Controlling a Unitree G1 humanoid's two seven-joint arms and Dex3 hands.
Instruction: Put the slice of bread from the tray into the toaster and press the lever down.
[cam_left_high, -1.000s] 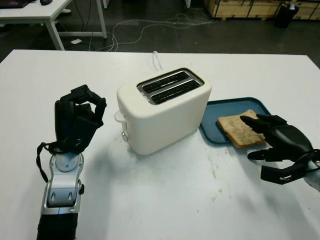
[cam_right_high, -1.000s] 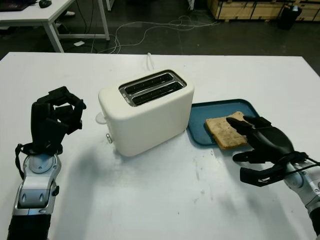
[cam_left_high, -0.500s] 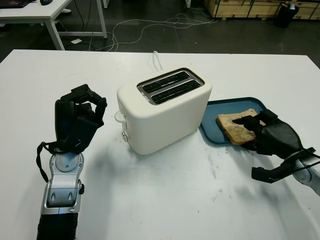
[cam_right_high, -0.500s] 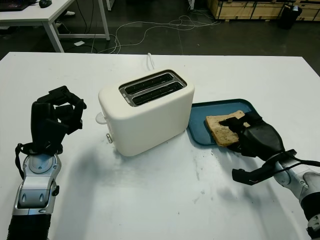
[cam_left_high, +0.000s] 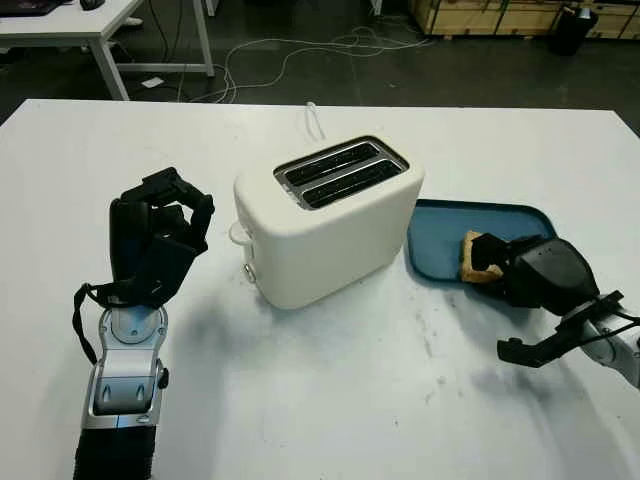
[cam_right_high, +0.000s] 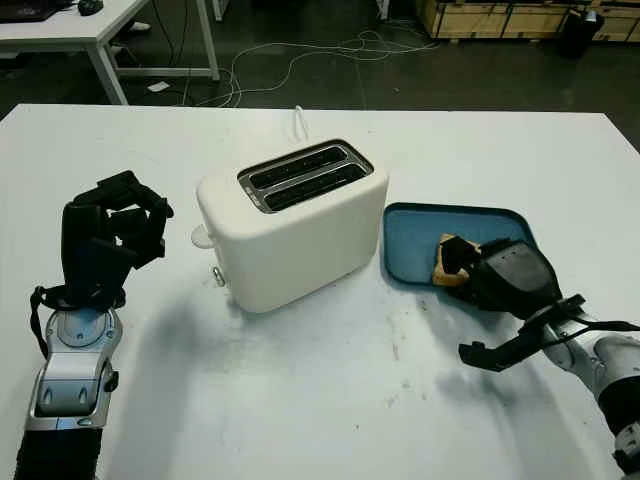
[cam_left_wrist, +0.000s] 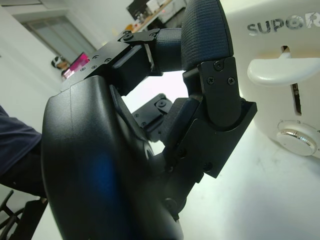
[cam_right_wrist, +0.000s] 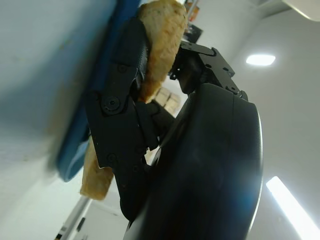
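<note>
Over the blue plastic tray (cam_left_high: 445, 235), my right hand (cam_left_high: 540, 272) fingers are clamping the soft, crumbly toasted bread slice (cam_left_high: 472, 256) edgewise; left hand (cam_left_high: 155, 235) curling empty.

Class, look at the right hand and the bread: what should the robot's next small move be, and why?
Probably lift the bread slice clear of the blue tray. The right hand is closed on it at the tray's near edge, and the toaster slots stand empty, higher up to its left.
</note>
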